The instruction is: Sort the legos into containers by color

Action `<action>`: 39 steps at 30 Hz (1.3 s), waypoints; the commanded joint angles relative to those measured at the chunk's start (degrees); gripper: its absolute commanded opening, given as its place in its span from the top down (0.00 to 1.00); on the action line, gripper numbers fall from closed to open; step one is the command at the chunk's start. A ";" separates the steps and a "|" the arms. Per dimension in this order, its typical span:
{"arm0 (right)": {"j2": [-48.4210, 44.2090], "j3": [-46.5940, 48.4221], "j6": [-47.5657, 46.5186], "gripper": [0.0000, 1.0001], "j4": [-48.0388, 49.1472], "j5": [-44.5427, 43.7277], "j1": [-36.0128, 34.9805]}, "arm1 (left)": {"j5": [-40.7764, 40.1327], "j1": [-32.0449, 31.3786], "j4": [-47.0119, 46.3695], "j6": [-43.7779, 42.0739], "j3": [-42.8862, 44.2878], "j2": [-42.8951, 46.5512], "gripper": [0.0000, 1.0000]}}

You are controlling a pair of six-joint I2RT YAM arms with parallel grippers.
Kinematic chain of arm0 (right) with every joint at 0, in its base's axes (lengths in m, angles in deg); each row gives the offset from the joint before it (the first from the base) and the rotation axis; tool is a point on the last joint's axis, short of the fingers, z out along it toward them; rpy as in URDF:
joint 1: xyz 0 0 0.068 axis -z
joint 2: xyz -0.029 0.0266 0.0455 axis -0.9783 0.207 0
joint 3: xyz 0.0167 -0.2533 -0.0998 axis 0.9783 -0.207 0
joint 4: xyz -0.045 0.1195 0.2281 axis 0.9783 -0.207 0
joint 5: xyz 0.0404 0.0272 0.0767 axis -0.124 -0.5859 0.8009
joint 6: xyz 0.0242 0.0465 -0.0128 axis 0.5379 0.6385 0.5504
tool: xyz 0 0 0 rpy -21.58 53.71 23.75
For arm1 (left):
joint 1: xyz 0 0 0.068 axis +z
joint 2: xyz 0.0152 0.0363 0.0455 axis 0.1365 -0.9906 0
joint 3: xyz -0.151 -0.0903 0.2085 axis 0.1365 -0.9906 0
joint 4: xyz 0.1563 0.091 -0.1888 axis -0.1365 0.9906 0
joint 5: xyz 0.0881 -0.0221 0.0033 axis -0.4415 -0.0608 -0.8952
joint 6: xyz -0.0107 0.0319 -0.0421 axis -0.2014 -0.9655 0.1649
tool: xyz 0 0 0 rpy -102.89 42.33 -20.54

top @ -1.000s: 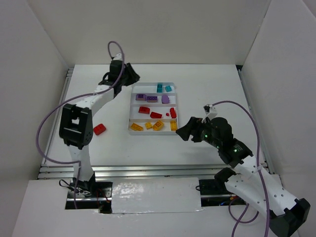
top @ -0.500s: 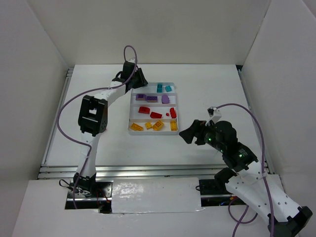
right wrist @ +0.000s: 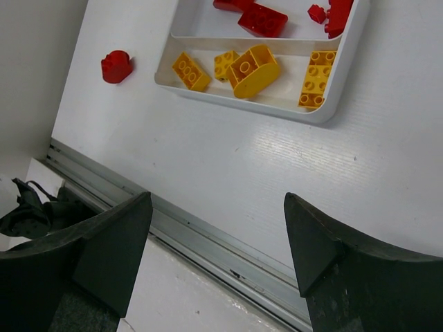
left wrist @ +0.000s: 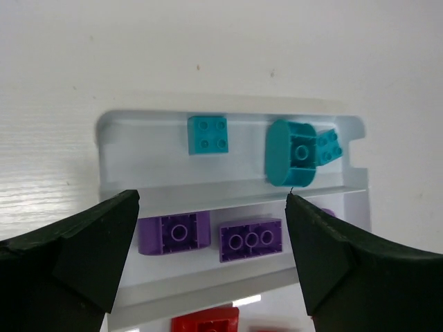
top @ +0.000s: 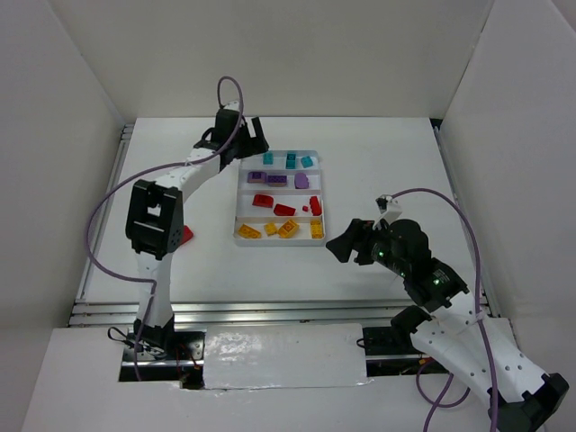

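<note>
The white tray (top: 279,219) has four long compartments holding legos: teal ones (top: 291,161) at the far end, then purple (top: 276,180), red (top: 284,210) and yellow (top: 288,229). My left gripper (top: 250,135) hangs open above the tray's far left corner with nothing between its fingers. In the left wrist view a square teal brick (left wrist: 208,133) lies in the teal compartment beyond the open left gripper (left wrist: 211,204), with purple bricks (left wrist: 251,238) below. One red brick (top: 184,236) lies loose on the table, half hidden by the left arm. My right gripper (top: 337,245) is open and empty, right of the tray's near end.
In the right wrist view the loose red brick (right wrist: 115,66) lies left of the tray's near wall (right wrist: 277,107), beyond the right gripper (right wrist: 216,200). A metal rail (top: 270,310) runs along the table's near edge. White walls enclose the table on three sides.
The left gripper swung right over the tray's far end and opened; a third teal brick now lies in the teal compartment. The right arm drew back slightly toward the near right.
</note>
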 commanded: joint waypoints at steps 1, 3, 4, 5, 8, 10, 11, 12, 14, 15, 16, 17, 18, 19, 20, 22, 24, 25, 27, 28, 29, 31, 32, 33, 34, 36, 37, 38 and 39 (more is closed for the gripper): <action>0.38 1.69 -1.13 0.16 1.20 0.29 0.22 | -5.24 -0.06 0.29 -2.96 2.27 7.11 0.01; 0.65 2.13 -1.13 0.16 1.11 0.55 0.22 | -8.58 0.03 5.56 -2.79 3.59 8.42 0.01; 0.65 2.22 -1.22 0.16 0.85 0.55 0.22 | -13.04 -0.06 7.14 -2.18 2.81 9.56 0.00; 0.56 2.22 -1.31 0.16 0.67 0.55 0.22 | -15.09 -0.06 7.86 -1.73 0.98 13.58 0.01; 0.21 1.61 -1.31 0.16 1.19 0.37 0.13 | -26.68 0.12 11.62 3.00 -7.81 23.24 0.01; 0.74 1.34 -1.31 0.16 1.63 0.90 0.22 | -32.39 0.21 20.14 8.95 -13.00 29.14 0.00; 1.00 1.34 -1.31 0.16 1.72 1.08 0.13 | -36.34 0.47 22.95 11.08 -17.02 30.74 0.01; 1.52 1.43 -1.40 0.16 1.99 1.95 0.22 | -37.77 0.73 27.59 15.28 -19.32 32.41 0.01; 1.97 1.43 -1.31 0.16 2.69 2.31 0.22 | -39.01 1.79 30.44 17.95 -26.15 36.81 0.00; 2.32 1.60 -1.22 0.16 2.87 2.83 0.13 | -39.01 2.22 31.23 19.52 -28.55 38.21 0.01; 2.49 1.60 -1.13 0.16 3.22 3.01 0.22 | -38.93 3.27 31.15 19.89 -30.58 40.40 0.01; 2.67 1.52 -0.96 0.16 3.48 3.27 0.22 | -38.58 3.98 30.72 19.98 -34.77 41.38 0.01; 2.76 1.51 -0.78 0.16 3.66 3.54 0.22 | -38.22 4.60 30.45 21.37 -36.82 42.17 0.00; 2.85 1.43 -0.69 0.16 4.09 4.32 0.22 | -37.52 5.65 29.06 21.30 -38.49 43.14 0.01; 2.85 0.99 -0.35 0.16 4.36 4.68 0.22 | -35.86 6.00 27.57 20.60 -41.55 43.32 0.00; 2.76 0.55 -0.08 0.16 4.80 5.64 0.13 | -35.15 6.97 26.93 22.08 -43.42 42.71 0.01; 2.58 -0.15 -0.08 0.16 4.54 6.00 0.13 | -34.44 7.50 27.55 24.28 -45.53 41.75 0.00; 2.50 -0.68 -0.17 0.16 4.45 5.83 0.13 | -34.53 7.59 27.64 24.89 -46.84 41.48 0.00; 2.15 -1.21 -0.17 0.16 4.45 5.56 0.13 | -34.97 7.77 27.64 26.39 -47.82 40.52 0.01; 2.06 -1.64 -0.25 0.16 4.54 5.56 0.13 | -35.06 7.94 26.94 26.31 -48.69 40.08 0.00; 2.14 -1.74 -0.25 0.16 4.54 5.73 0.13 | -35.14 8.12 26.41 26.22 -49.05 39.64 0.01; 2.58 -1.82 -0.34 0.16 4.80 6.09 0.22 | -32.78 9.34 22.48 24.12 -50.19 38.06 0.01; 2.67 -1.82 -0.34 0.16 4.89 6.44 0.22 | -31.99 9.78 21.67 22.98 -50.37 37.62 0.00; 2.76 -1.82 -0.52 0.16 4.89 6.53 0.13 | -31.11 10.48 21.23 22.79 -50.46 36.65 0.00; 2.93 -1.65 -0.61 0.16 4.89 6.53 0.22 | -30.67 10.75 20.79 22.53 -50.55 36.21 0.01; 3.28 -1.30 -0.78 0.16 4.89 6.53 0.13 | -29.35 11.28 18.16 21.65 -51.25 35.51 0.00; 3.46 -1.21 -0.87 0.16 4.98 6.53 0.13 | -29.00 11.46 18.15 21.65 -51.51 35.33 0.01; 3.55 -1.21 -0.96 0.16 4.98 6.53 0.13 | -28.82 11.54 17.45 21.65 -51.60 35.06 0.01; 3.72 -1.12 -1.04 0.16 5.24 6.70 0.13 | -28.56 11.81 17.18 21.65 -51.69 34.37 0.00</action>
